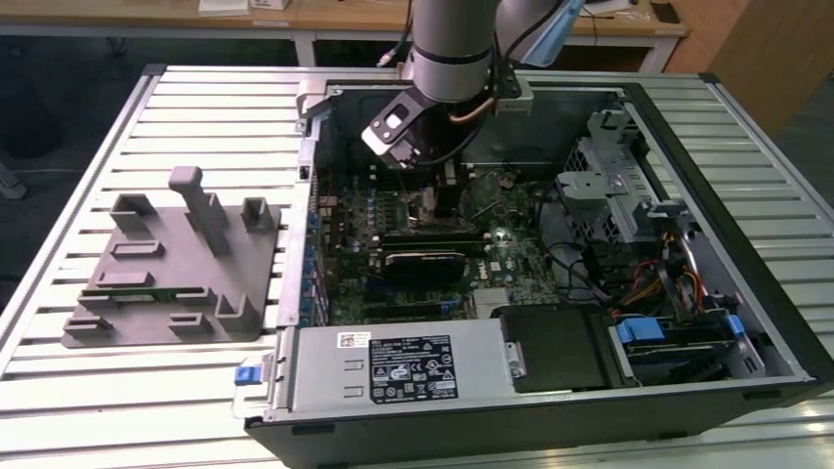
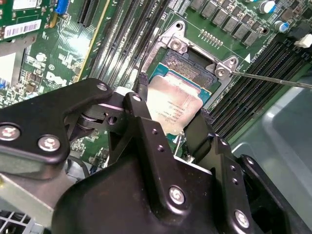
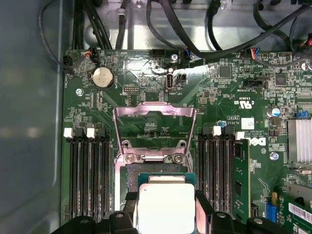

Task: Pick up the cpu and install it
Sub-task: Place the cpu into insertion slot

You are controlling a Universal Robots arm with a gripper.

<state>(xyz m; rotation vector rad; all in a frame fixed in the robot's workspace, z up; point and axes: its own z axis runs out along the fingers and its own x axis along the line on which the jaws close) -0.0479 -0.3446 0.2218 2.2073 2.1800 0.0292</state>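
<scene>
Gripper (image 2: 171,111) still wide open on the cpu (image 2: 178,103), one black finger on each of two opposite edges, silver top plate facing up between the fingers (image 2: 199,130). In the second wrist view the cpu sits directly over the socket (image 2: 191,62), covering most of it, with the far strip of the socket's contact area left bare; cannot tell if the chip is seated or just above the socket. In the first wrist view the cpu (image 3: 165,207) is held between the finger tips over the near part of the socket (image 3: 130,176), and the load plate (image 3: 153,122) lies flipped open beyond the socket. Memory slots (image 3: 87,175) run on both sides of the socket. Exterior view: arm (image 1: 450,49) reaches down into the open computer case (image 1: 729,322) above the socket area
</scene>
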